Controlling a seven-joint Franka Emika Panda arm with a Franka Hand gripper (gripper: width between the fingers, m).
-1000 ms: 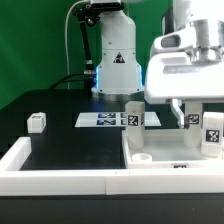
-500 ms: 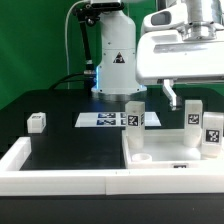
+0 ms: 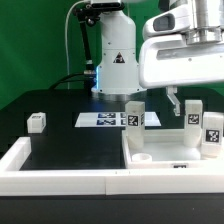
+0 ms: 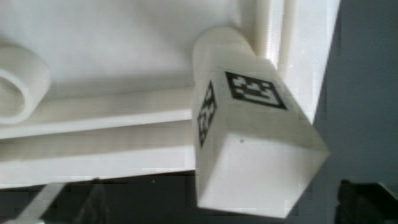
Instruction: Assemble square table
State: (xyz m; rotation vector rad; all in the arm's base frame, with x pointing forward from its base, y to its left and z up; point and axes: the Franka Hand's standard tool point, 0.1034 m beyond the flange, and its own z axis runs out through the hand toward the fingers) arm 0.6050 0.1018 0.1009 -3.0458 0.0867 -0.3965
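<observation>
The white square tabletop slab [image 3: 165, 152] lies at the exterior view's right, against the rim wall. Three tagged white legs stand on it: one at its far left corner [image 3: 133, 113], one further back on the right [image 3: 193, 112] and one at the right edge [image 3: 212, 131]. A further leg [image 3: 37, 122] lies loose on the black table at the left. My gripper [image 3: 181, 99] hangs just above the right-edge leg, open and empty. In the wrist view that leg [image 4: 249, 130] stands on the slab [image 4: 107, 120], between my spread fingertips [image 4: 50, 205].
The marker board [image 3: 103, 119] lies mid-table before the robot base [image 3: 112, 60]. The long white rim wall [image 3: 60, 181] runs along the front and left side. A round socket [image 3: 141, 157] shows in the slab's near left corner.
My gripper has risen from around the right-edge leg to just above it. The leg stays standing on the slab. Nothing else has moved.
</observation>
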